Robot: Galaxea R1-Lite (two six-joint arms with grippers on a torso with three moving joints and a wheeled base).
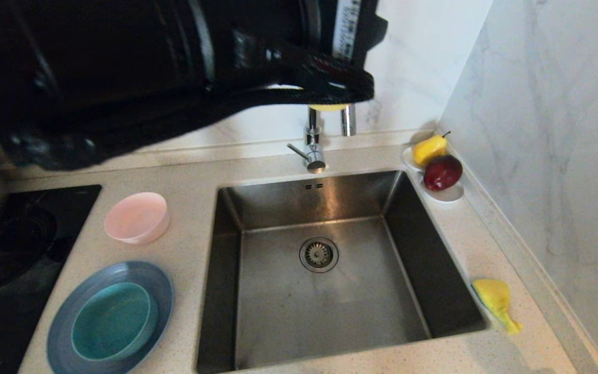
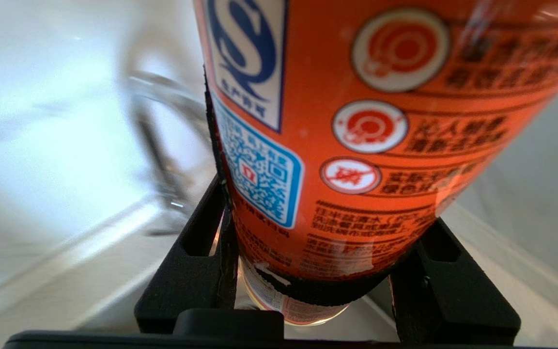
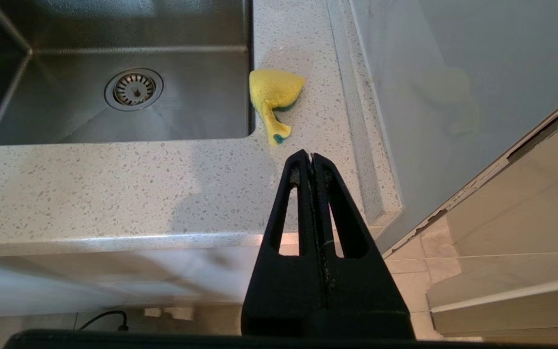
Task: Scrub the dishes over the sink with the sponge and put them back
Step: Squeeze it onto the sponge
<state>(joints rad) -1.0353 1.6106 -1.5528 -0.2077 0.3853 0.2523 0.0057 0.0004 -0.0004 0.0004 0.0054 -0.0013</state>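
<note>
Orange bottle clamped between the left gripper's black fingers, jaws about half spread around its printed label; in the head view, held high over the far edge of the counter, just above the tap, arm dark and filling the upper left. Yellow underside of the bottle barely peeking out below the fingers there.

Steel sink in the middle of the counter, round drain at its centre. Left of it, pink bowl upright on the counter, apart from the others. Nearer and still left, teal bowl sitting inside the grey-blue plate, both close to the near edge. Black hob further left, with a pan on it.

Sponge lying crumpled on the counter just right of the sink's near right corner, yellow with a bit of green showing underneath; touching nothing else. Far right corner: white dish holding a yellow pear and a dark red fruit, side by side and touching.

Right gripper hanging low off the near edge of the counter, fingers pressed fully together, holding nothing, tip pointing toward the sponge but well short of it.
</note>
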